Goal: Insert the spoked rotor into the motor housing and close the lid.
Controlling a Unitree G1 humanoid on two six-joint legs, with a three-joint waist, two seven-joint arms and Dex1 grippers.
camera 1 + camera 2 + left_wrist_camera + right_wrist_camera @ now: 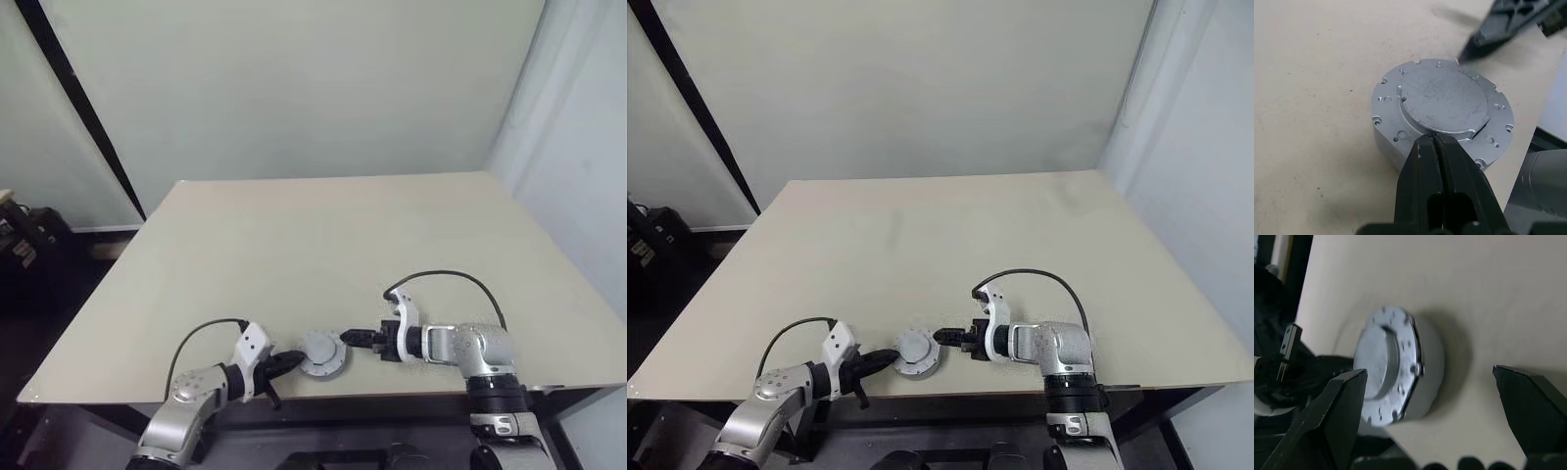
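A round silver motor housing (322, 354) stands on the table close to its near edge. The flat grey lid (1444, 100) lies on top of it, inside a flange with small holes. The spoked rotor is hidden. My left gripper (1433, 138) is shut, its tips pressed against the lid's near edge at the housing's left side (290, 360). My right gripper (355, 339) is open and points at the housing from the right, slightly apart from it. In the right wrist view its fingers (1342, 401) stand wide on either side of the housing (1425, 367).
The beige table (294, 235) stretches away behind the housing, with a pale wall beyond it. The table's front edge runs just below both grippers. Dark objects (24, 240) stand on the floor off the far left.
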